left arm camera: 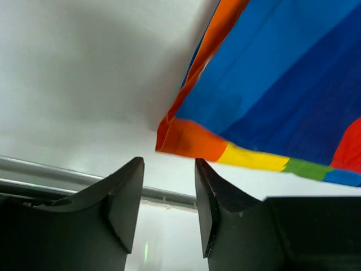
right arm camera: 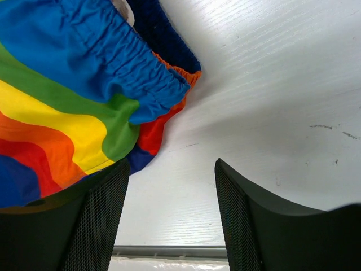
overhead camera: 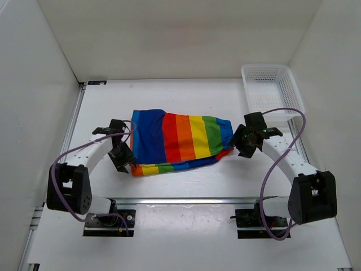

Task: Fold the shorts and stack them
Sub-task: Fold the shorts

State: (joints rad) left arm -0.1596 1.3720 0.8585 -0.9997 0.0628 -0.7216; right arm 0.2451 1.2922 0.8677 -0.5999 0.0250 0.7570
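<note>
The arm bases sit bolted to a metal rail [overhead camera: 186,200] at the near edge of the table [overhead camera: 180,96], and a purple cable [overhead camera: 56,172] loops along each arm.

The left gripper [overhead camera: 120,153] hangs low over the table at the left end of the shorts [overhead camera: 180,138]. In its wrist view the left gripper [left arm camera: 168,165] has its two dark fingers parted with nothing between them. The near left corner of the shorts [left arm camera: 282,84], an orange and yellow edge under blue cloth, lies just beyond the fingertips, apart from them.

The right gripper [overhead camera: 243,141] sits at the opposite end of the garment. In its own view the right gripper [right arm camera: 171,166] also stands wide apart and empty, with bare white table showing in the gap. The shorts [right arm camera: 67,84] come up to the tip of the finger on the left of that view (whether cloth and finger touch, I cannot tell). A gathered blue elastic waistband [right arm camera: 141,73] shows at this end.

The shorts lie flat in the middle of the table between the two grippers. They are doubled over, and the upper layer shows broad stripes of blue, red, orange, yellow and green. A narrow strip of the lower layer peeks out along the near edge.

Farther back on the right, well apart from the shorts, stands a white mesh basket [overhead camera: 271,90] against the side wall.
</note>
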